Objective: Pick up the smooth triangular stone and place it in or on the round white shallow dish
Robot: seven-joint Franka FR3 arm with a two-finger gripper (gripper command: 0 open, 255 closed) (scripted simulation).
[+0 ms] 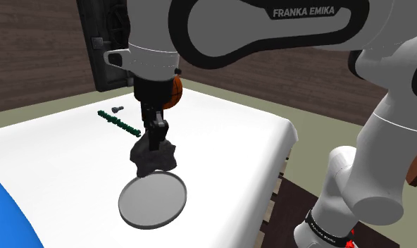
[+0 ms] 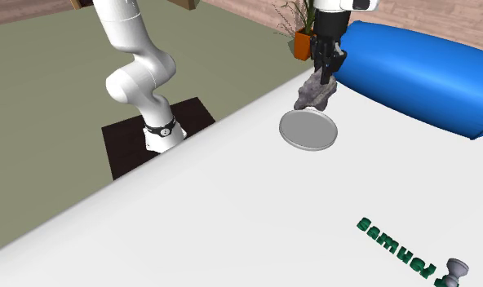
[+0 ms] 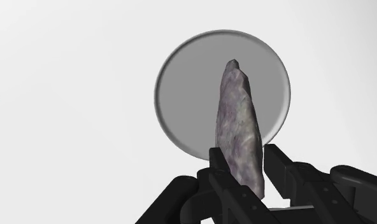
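Gripper [image 1: 156, 144] clamps the grey stone [image 1: 154, 160] at the shoulder view's centre, over a white table [image 1: 59, 155] before a dark wood wall [image 1: 31, 42]; at the second exterior view's upper right it hangs by the round dish [image 2: 308, 130], near a blue cushion [image 2: 419, 73]; wrist view: stone between the fingers, dish beyond.

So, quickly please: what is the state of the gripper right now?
Gripper: jaws closed, holding the grey stone.
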